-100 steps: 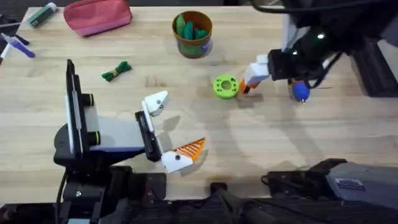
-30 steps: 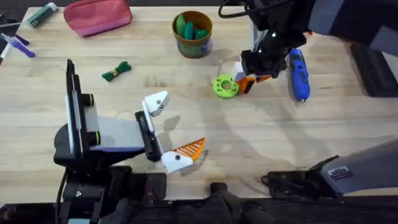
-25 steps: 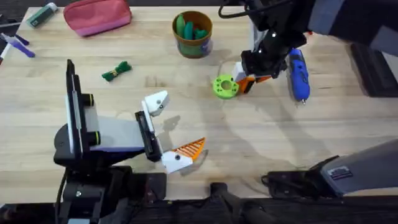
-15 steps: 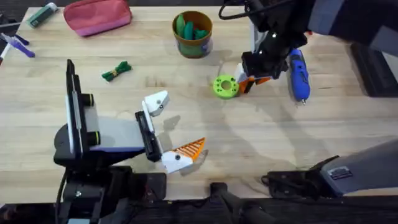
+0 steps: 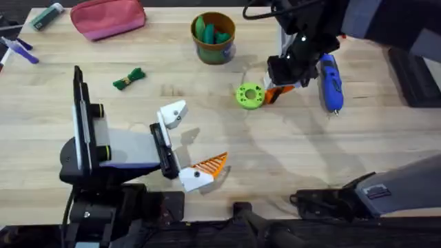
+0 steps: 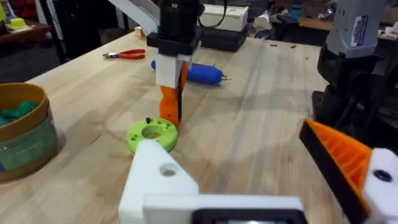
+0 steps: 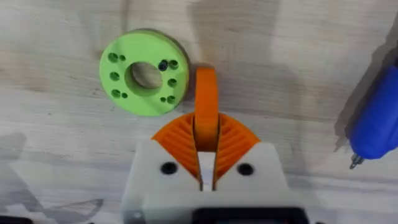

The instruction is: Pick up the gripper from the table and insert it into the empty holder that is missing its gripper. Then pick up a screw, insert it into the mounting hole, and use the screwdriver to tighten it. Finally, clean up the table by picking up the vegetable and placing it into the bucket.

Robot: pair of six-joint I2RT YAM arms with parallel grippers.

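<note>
- The right gripper (image 7: pixel 205 168) is standing over the counter (image 5: pixel 289 158) with its fingers (image 7: pixel 233 140) pinched onto the gripper (image 7: pixel 206 106), the small orange wedge, gripping it by its flat sides so it is hanging edge-on and can be carried to the holder.
- The wedge is sitting just beside the green disc (image 5: pixel 249 95), at the disc's 3 o'clock in the overhead view.
- The left gripper (image 5: pixel 189 141) is resting low with its fingers spread wide and gripping nothing; its bare white finger (image 6: pixel 158 180) is, I judge, the holder awaiting the part.
- The screwdriver (image 5: pixel 331 83) is lying at the wedge's 3 o'clock, near at hand.
- The vegetable (image 5: pixel 129 78) is waiting at the bucket's (image 5: pixel 214 38) 8 o'clock.
</note>
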